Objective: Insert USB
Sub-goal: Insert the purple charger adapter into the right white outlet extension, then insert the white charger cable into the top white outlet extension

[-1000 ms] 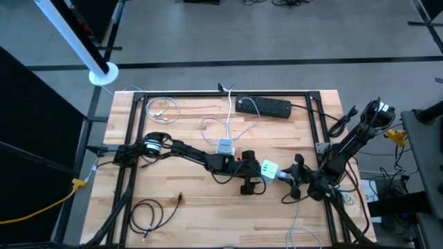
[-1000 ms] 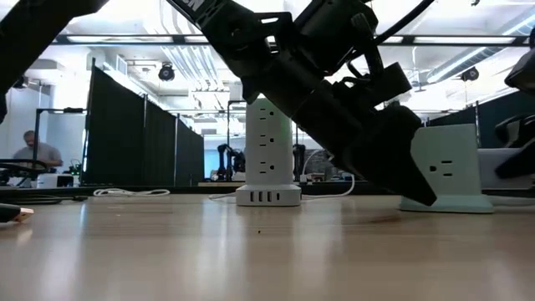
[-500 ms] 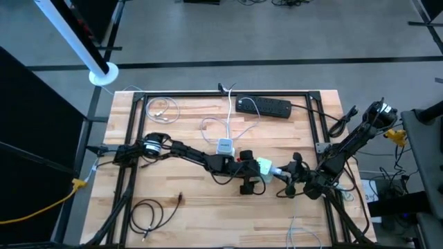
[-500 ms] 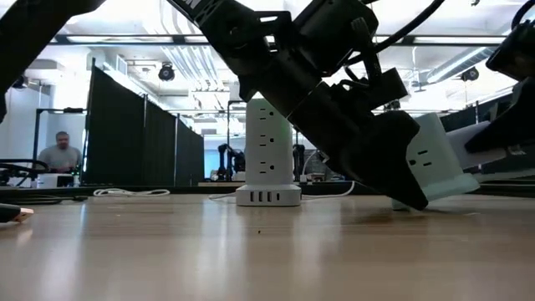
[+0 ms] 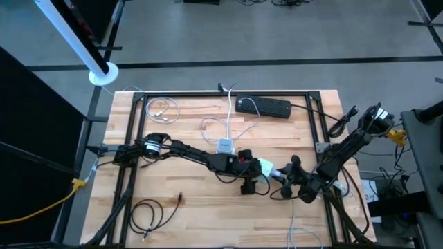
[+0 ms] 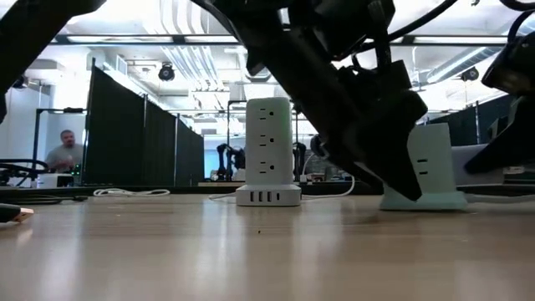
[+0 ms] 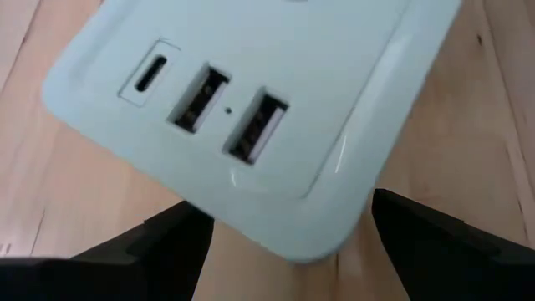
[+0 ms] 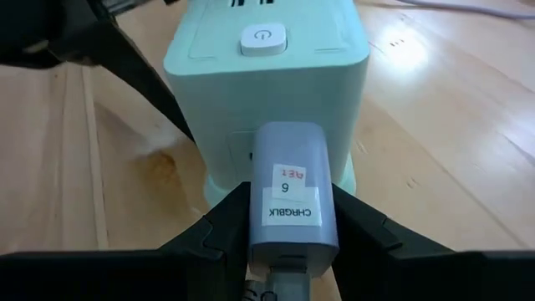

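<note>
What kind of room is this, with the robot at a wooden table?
Probably a lab or workshop: black partition curtains on a bare floor, exposed ceiling lights, and a person working at a desk in the background.

Bright ceiling glare, blurred close-ups

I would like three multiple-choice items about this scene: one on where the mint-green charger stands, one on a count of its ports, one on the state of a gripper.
1. Where is the mint-green charger?
A. Between the left gripper and the right gripper
B. Beside the black power strip
C. On the floor

2. How many rectangular USB ports show beside the small oval port in the left wrist view?
A. One
B. Two
C. Four

3. What is the right gripper doing?
A. Hanging open above the table
B. Holding a coiled cable
C. Gripping a grey plug that meets the charger

Answers: 1 A, the high view shows it between both grippers; 2 B, two slots sit side by side; 3 C, the right wrist view shows fingers clamped on the labelled plug.
</note>
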You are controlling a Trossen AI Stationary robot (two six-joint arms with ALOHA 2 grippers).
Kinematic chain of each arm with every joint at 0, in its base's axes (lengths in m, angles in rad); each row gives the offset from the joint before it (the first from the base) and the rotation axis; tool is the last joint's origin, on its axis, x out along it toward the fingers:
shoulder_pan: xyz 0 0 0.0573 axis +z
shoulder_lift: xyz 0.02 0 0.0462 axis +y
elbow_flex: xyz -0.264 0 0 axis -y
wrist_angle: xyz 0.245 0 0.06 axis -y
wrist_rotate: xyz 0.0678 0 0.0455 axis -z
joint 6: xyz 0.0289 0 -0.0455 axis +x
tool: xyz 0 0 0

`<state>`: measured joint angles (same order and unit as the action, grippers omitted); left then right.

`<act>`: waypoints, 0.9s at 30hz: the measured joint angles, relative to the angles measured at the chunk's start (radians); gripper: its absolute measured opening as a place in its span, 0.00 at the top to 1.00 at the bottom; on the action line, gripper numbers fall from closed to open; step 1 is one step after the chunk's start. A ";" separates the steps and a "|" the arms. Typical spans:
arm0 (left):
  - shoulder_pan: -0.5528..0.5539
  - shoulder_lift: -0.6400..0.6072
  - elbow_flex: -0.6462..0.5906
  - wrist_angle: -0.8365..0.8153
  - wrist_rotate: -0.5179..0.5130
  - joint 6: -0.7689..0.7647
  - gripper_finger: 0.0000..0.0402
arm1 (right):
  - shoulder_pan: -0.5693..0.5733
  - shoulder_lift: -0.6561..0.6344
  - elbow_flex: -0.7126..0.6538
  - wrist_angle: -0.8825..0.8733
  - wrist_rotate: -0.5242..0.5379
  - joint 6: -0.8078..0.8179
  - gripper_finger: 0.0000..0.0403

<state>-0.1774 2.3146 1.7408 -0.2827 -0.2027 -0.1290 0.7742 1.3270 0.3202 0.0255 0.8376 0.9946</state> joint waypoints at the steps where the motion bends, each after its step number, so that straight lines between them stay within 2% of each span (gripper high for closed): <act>1: -0.001 0.000 0.000 -0.001 -0.003 0.000 0.22 | 0.000 0.008 0.006 -0.003 -0.002 0.000 0.72; 6: -0.001 0.000 0.003 -0.017 -0.010 0.002 0.22 | 0.002 0.014 0.022 -0.025 -0.029 0.020 0.72; 10: -0.007 -0.010 0.016 -0.068 -0.016 -0.004 0.23 | 0.002 -0.028 0.048 -0.089 -0.103 0.017 0.71; 12: -0.011 -0.015 0.028 -0.069 -0.019 -0.005 0.23 | 0.003 -0.052 0.069 -0.136 -0.133 0.016 0.63; 17: -0.022 -0.019 0.102 -0.084 -0.034 -0.003 0.23 | 0.004 -0.121 0.135 -0.281 -0.211 -0.023 0.33; 20: -0.031 -0.026 0.160 -0.100 -0.039 0.031 0.23 | 0.005 -0.153 0.186 -0.376 -0.266 -0.072 0.21; 23: -0.036 -0.027 0.227 -0.169 -0.040 0.080 0.23 | 0.005 -0.174 0.242 -0.487 -0.265 -0.097 0.15; 27: -0.034 -0.027 0.299 -0.266 -0.045 0.112 0.23 | 0.000 -0.180 0.294 -0.615 -0.194 -0.061 0.13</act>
<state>-0.2117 2.2879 2.0401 -0.5485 -0.2477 -0.0168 0.7740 1.1473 0.6144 -0.5894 0.6433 0.9341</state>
